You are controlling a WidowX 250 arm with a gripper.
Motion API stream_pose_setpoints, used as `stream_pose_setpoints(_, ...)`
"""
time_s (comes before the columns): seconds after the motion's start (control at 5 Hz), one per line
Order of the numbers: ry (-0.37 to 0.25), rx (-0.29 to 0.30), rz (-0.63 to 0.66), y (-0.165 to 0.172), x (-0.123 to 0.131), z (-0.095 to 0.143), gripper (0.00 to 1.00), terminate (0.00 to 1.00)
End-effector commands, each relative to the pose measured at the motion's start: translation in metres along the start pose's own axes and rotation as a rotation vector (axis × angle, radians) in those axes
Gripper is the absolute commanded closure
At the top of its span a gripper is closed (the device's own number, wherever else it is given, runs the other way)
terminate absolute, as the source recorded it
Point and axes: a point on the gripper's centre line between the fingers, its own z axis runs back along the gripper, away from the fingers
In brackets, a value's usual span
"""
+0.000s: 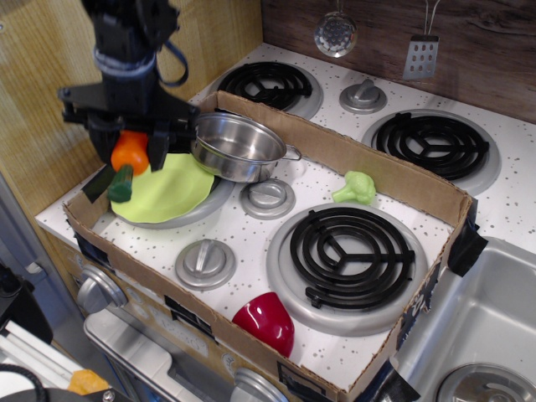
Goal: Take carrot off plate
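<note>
My gripper (127, 149) is shut on the carrot (126, 161), a stubby orange toy with a dark green stem end pointing down and left. It holds the carrot in the air above the left rim of the lime-green plate (172, 188). The plate lies flat on the front left burner and has nothing on it. The carrot hangs clear of the plate, near the left cardboard wall.
A steel pot (239, 147) stands just right of the plate. A cardboard wall (335, 149) frames the stove top. A light green broccoli toy (356, 187) lies mid-right and a red bowl (266, 322) sits at the front edge. Knobs and black coil burners (352, 248) surround them.
</note>
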Motion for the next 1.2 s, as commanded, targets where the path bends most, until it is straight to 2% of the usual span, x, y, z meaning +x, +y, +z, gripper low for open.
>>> stream_pose_setpoints(0.0,0.011,-0.13,-0.054,-0.051,-0.014,0.03,1.0,0.0)
stream_pose_setpoints(0.2,0.035,-0.146,-0.046,-0.083,-0.034,0.034,1.0,0.0)
stream_pose_setpoints(0.4,0.069,-0.136,-0.062,-0.1,-0.041,0.042,1.0,0.0)
stream_pose_setpoints(0.6,0.119,-0.165,-0.035,-0.116,-0.052,0.047,1.0,0.0)
stream_pose_setpoints(0.8,0.164,-0.21,0.011,-0.131,-0.073,0.041,1.0,0.0)
stream_pose_setpoints(1.0,0.151,-0.242,0.046,-0.14,-0.088,0.031,1.0,0.0)
